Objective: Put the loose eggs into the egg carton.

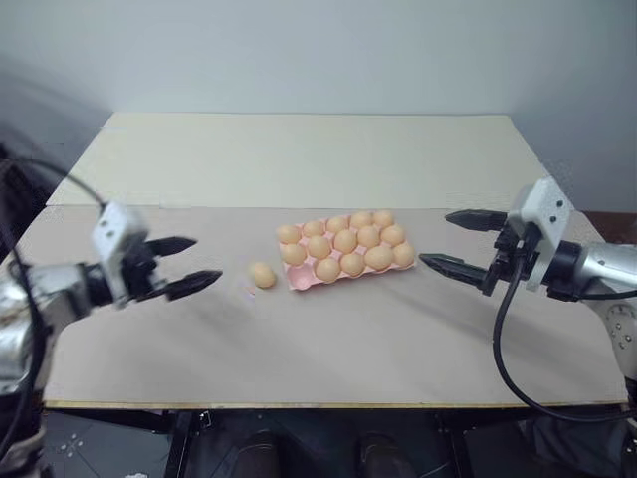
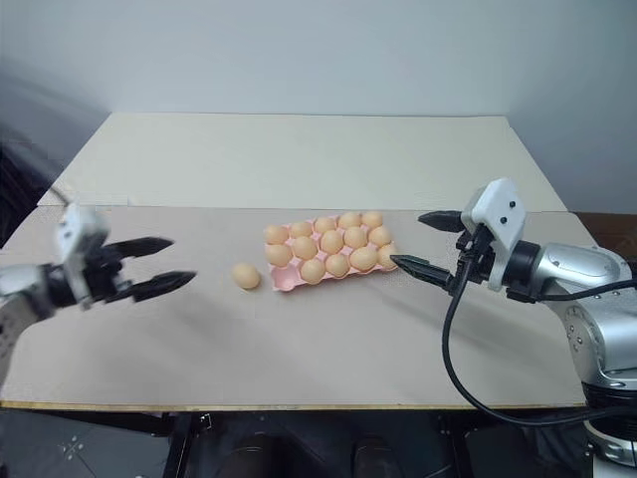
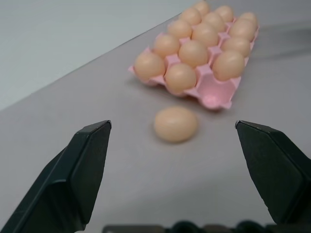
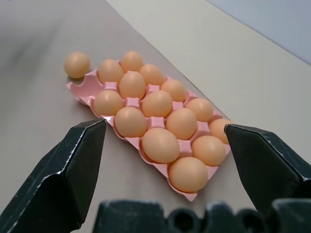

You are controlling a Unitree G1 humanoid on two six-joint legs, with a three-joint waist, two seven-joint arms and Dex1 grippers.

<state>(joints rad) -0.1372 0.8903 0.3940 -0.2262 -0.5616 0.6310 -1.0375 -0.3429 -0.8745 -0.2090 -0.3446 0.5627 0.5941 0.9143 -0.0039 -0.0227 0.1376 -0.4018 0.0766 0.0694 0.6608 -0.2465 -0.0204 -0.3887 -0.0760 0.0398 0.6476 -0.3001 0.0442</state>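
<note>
A pale tabletop (image 1: pixel 299 159) stands against a plain grey wall (image 1: pixel 318 50), its near part covered by a grey-beige sheet; the pink egg carton (image 1: pixel 299 280) sits mid-sheet, nearly full. One loose egg (image 1: pixel 263 275) lies on the sheet just beside the carton's left end, where the left wrist view shows an empty corner cup. The left tool (image 1: pixel 185 265) and right tool (image 1: pixel 454 240) hang on either side, jaws spread, holding nothing.

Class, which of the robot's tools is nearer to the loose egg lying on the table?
Left. The left tool is beside the loose egg; the right tool is beyond the carton.
</note>
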